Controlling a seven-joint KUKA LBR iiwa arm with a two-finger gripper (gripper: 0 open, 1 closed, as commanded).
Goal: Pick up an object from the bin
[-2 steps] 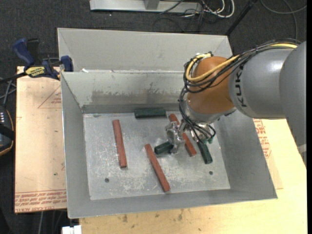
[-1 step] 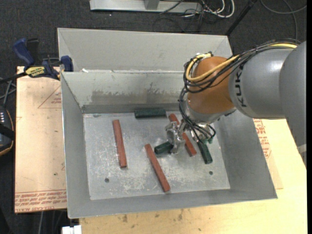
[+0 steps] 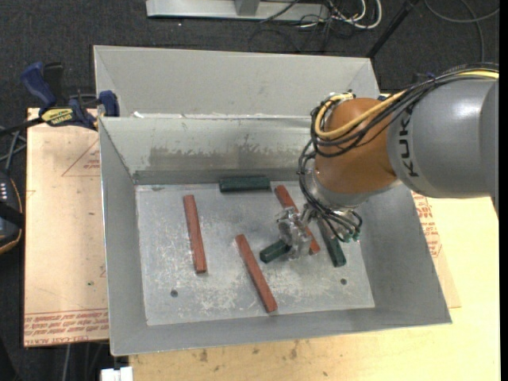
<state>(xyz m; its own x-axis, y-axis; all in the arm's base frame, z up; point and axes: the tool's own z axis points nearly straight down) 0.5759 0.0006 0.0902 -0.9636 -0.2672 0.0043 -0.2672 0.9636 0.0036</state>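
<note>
The gripper [image 3: 296, 237] hangs just beside a small dark-green block [image 3: 275, 252].

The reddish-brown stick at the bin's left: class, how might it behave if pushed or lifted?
The reddish-brown stick looks straight and flat-sided: probably stiff, sliding rather than rolling. Long and thin, it would likely swivel if pushed near one end.

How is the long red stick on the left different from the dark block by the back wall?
The red stick is longer and thinner; the dark block is short. The stick points front to back; the block lies sideways along the wall. Both lie flat.
</note>
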